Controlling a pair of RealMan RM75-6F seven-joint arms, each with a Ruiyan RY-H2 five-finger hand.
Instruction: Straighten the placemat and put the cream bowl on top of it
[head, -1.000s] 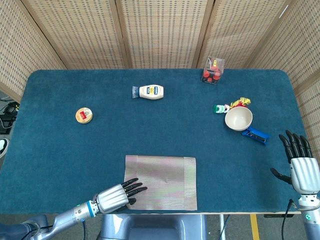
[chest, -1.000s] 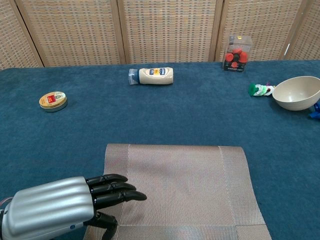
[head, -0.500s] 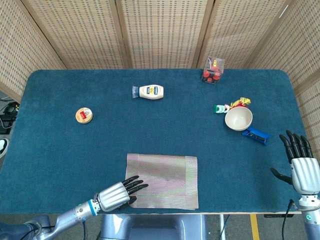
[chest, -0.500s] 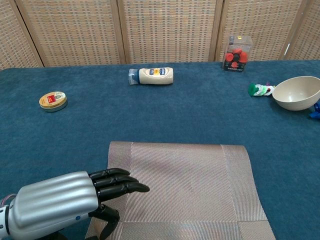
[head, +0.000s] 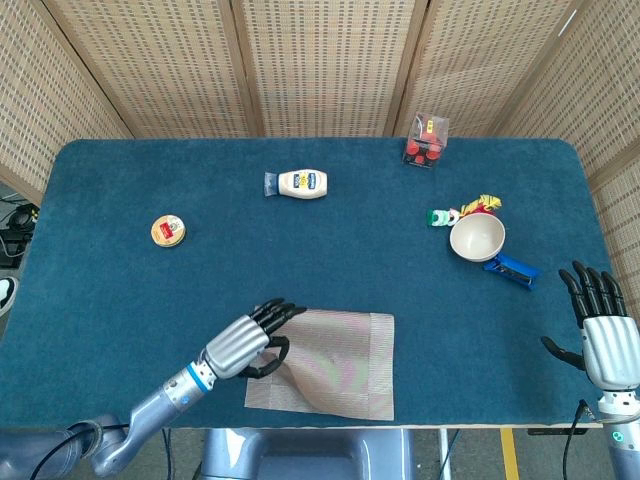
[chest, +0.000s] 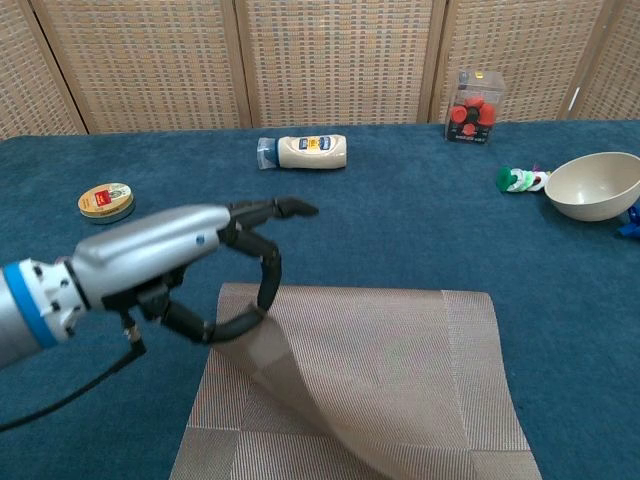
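Pinching the placemat by its lifted near-left corner, left hand; right hand, fingers spread, seen only from head view, near cream bowl.

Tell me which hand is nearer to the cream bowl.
Right. The right hand hovers open at the table's near right edge, to the right of the cream bowl; the left hand is far across, pinching the placemat.

— The placemat?
— Woven, ribbed cloth with a faint sheen. The table under it is matt blue felt.
— And the bowl?
— Smooth, cream, matt. The left hand beside the placemat has a satin metallic shell and black plastic fingers.
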